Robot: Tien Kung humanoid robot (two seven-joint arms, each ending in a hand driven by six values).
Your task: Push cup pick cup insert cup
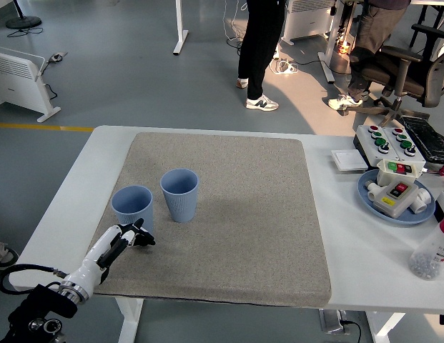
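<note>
Left hand [129, 239], fingers curled, holding nothing, sat against near side of left pale blue plastic cup [132, 207]; right blue cup [179, 194] just beside. Pushing underway; pick, insert remained.

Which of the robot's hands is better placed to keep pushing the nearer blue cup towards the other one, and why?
Left. The left hand is already at the near side of the nearer cup, which stands just left of the second cup on the mat. No right arm is in view.
</note>
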